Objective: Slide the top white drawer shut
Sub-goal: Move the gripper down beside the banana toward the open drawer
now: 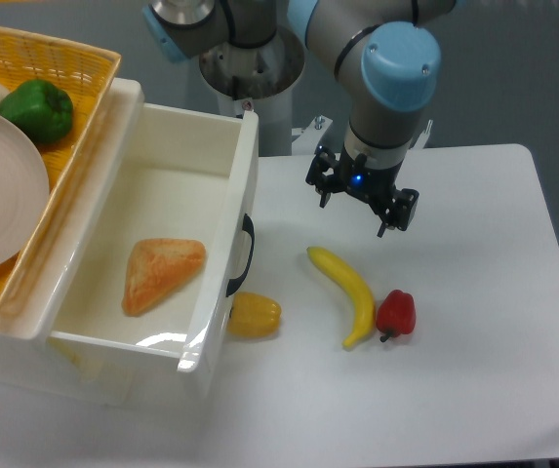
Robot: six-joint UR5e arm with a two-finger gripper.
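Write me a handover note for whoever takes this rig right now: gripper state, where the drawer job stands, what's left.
Gripper: open, empty, hovering above the white table, right of the drawer and touching nothing.
Top white plastic drawer with black curved handle: pulled fully out, an orange triangular pastry inside.
Yellow bell pepper lies against the drawer front, below the handle; yellow banana and red bell pepper lie further right.
Done: nothing visible yet.
Left: bring the gripper to the drawer front and push it shut.
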